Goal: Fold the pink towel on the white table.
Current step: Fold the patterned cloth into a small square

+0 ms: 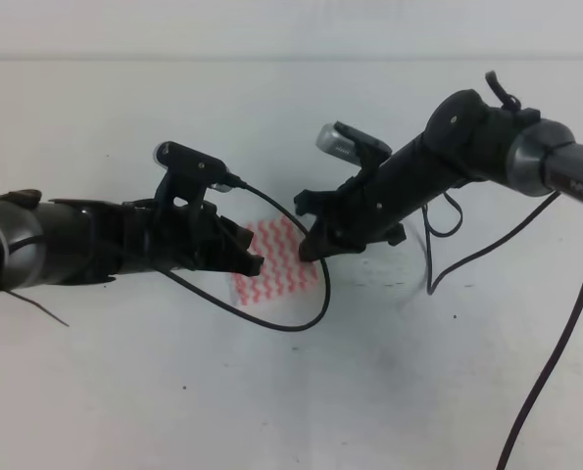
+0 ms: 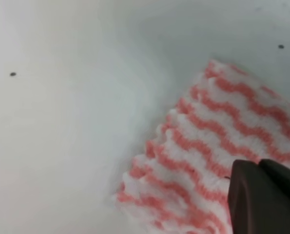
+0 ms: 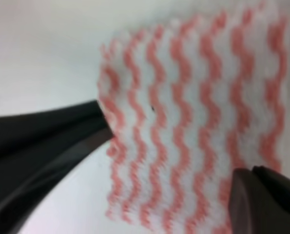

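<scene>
The towel [image 1: 276, 262] lies flat on the counter [image 1: 124, 392] between the 2 arms, seemingly a single unfolded layer; the left gripper [image 1: 252, 262] sits low at its left edge and the right gripper [image 1: 311, 250] at its right edge, both partly covering it in the high view.

The right jaws look released: in the right wrist view 1 finger [image 3: 47, 141] lies beside the cloth's edge on bare counter and the other [image 3: 266, 195] rests over the cloth, with a wide span of towel between; nothing is pinched yet. For the left jaws I cannot tell; only 1 dark finger [image 2: 264, 195] shows over the towel's lower corner.

Risks, as I judge them: the cloth is thin and lies flush, so closing jaws may skate over it and catch nothing, or bunch the weave into a ridge; if 1 side grips and the other misses, a lift would drag the towel askew and the fold would come out crooked; the 2 grippers are near each other over a small cloth, so an inward move could bring them into contact; the looping left cable [image 1: 301, 318] trails along the towel's near edge and could snag or sweep it.
</scene>
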